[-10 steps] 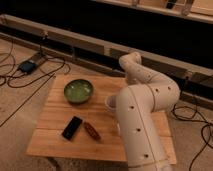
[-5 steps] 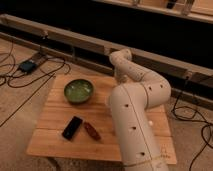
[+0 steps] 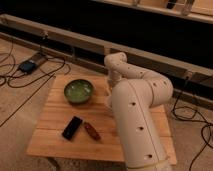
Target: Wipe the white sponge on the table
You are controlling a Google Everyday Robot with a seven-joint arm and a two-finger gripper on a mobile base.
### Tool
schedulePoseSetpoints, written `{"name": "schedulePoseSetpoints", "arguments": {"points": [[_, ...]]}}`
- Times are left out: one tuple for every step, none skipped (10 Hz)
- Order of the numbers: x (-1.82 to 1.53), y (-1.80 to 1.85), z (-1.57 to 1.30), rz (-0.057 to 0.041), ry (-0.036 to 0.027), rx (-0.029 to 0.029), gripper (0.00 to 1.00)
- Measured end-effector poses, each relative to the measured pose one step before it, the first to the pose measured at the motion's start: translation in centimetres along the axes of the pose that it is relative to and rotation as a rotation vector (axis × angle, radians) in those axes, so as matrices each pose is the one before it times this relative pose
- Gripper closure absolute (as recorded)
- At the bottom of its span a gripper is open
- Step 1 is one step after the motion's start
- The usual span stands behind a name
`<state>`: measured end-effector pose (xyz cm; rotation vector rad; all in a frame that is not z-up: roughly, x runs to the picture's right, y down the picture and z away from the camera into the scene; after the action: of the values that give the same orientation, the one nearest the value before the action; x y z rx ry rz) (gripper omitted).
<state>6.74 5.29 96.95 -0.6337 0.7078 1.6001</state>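
Three things lie in plain sight on the table: a green bowl, a black phone and a small brown thing. No white sponge shows; it may be hidden behind the big white arm. The gripper is hidden too, down past the arm's far bend, over the middle of the table, so I cannot tell how it stands. A thin sponge is likely light, soft and squashy. Pinching it by its edges looks best.

Gripper hidden behind the bent white arm.
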Motion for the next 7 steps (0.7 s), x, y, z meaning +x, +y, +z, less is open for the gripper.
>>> {"name": "schedulePoseSetpoints", "arguments": {"points": [[1.405, -0.984, 0.329, 0.0123, 0.02726, -0.00056, 1.0], [1.085, -1.569, 0.253, 0.02816, 0.01847, 0.0078, 1.0], [0.786, -1.929, 0.289, 0.0325, 0.01239, 0.01495, 1.0], [0.484, -2.139, 0.265, 0.03868, 0.00748, 0.01708, 1.0], [0.187, -1.868, 0.21, 0.03809, 0.00371, 0.013, 1.0], [-0.007, -2.068, 0.21, 0.04305, 0.00151, 0.01442, 1.0], [-0.285, -2.401, 0.175, 0.05216, -0.00195, 0.01583, 1.0]]}}
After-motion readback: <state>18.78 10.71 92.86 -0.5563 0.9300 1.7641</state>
